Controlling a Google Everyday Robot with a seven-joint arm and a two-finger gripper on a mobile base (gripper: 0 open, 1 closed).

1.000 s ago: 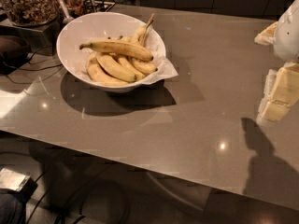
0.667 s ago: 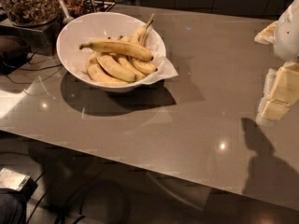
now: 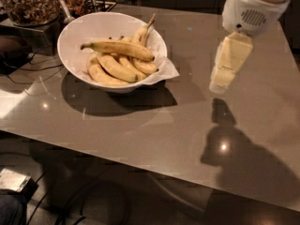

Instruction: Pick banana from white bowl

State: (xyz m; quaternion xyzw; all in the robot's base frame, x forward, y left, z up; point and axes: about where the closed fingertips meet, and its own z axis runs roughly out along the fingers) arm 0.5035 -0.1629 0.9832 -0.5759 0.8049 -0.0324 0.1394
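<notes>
Camera view: a glossy grey-brown surface (image 3: pixel 140 130) fills most of the frame. The white bowl (image 3: pixel 91 26) stands on it towards 10 o'clock, with a white paper liner (image 3: pixel 167 72) poking over its rim on the 4 o'clock side.

The banana (image 3: pixel 118 48) lies on top of the pile inside the bowl, nearly level. Its thin stem points to 9 o'clock and its dark blunt end to 3 o'clock. Under it and towards 6 o'clock sit the shorter curved bananas (image 3: pixel 112 69). Another banana (image 3: pixel 143 32) behind it lifts its stem towards 1 o'clock.

The claw (image 3: pixel 220 81) hangs at about 2 o'clock in the frame, below the arm's white wrist housing (image 3: pixel 251 11). It is above the surface and well apart from the bowl, off the bowl's 3 o'clock side, and touches nothing. It is cream-coloured and slants down towards 7 o'clock. Whether it is released or clenched cannot be told from here. Its dark shadow (image 3: pixel 222 118) falls on the surface just below it, towards 6 o'clock.

A glass jar of brown nuts (image 3: pixel 28 3) stands beyond the bowl at 11 o'clock, and dark cables (image 3: pixel 21 71) trail across the surface at 9 o'clock.
</notes>
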